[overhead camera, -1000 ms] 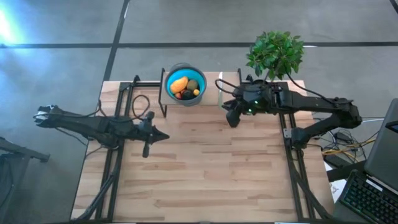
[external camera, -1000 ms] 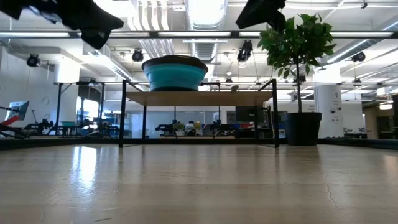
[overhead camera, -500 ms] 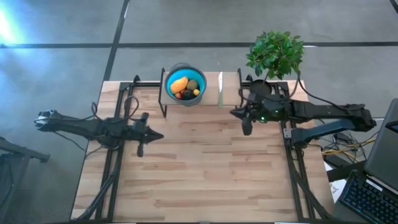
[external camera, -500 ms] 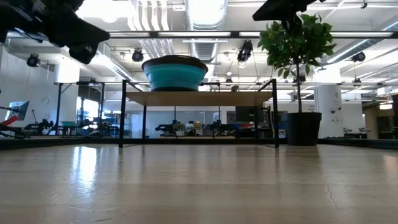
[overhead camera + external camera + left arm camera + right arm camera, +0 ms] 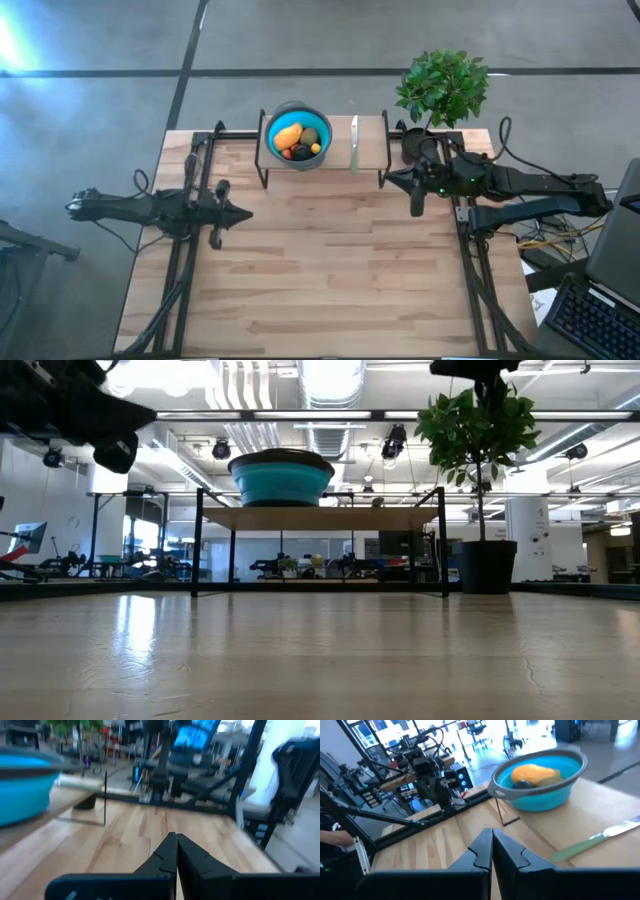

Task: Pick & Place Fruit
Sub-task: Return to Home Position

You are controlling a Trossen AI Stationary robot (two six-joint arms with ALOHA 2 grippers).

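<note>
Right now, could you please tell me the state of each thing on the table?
Fruit: piled in the bowl.
Bowl: upright on the shelf.
Knife: lying flat on the shelf, beside the bowl.
Plant: upright.
Left gripper: shut, empty.
Right gripper: shut, empty.

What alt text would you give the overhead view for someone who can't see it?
Seen from above, a blue bowl holding the fruit sits on a low shelf at the back of a wooden table, a knife beside it. The left gripper and right gripper hover shut and empty at either side.
</note>
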